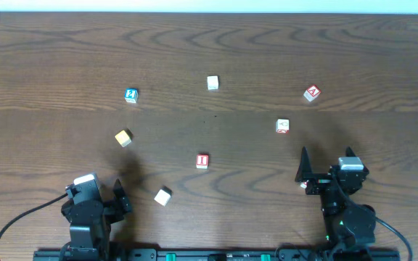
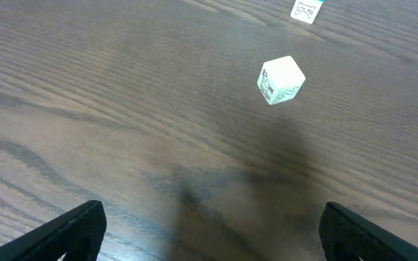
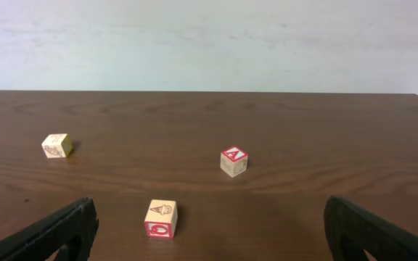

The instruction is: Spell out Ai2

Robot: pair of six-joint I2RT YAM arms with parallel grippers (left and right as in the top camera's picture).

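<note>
Left pincer (image 2: 209,221) released, fingers wide, nothing between them; right pincer (image 3: 209,216) also released and empty; both hover well above the near edge of the counter (image 1: 383,43). Eight small letter blocks lie scattered, all well apart. Red A block (image 1: 311,93) is far right, also visible ahead of the right pincer in its wrist view; red I block (image 1: 202,161) is near centre, between the two arms. Blue block on the left is readable as a 2; white block (image 2: 281,80) ahead of the left pincer sits corner-on, faces unclear.

Handling, judged: blocks look wooden, light, rigid, not fragile; smooth printed faces may slip a little; easy to nudge or spin on the bare counter. Best hold is on two opposite flat faces at mid-height, with the fingers squared to the block; red A block sits rotated, so wrist yaw is likely needed; avoid corners.
</note>
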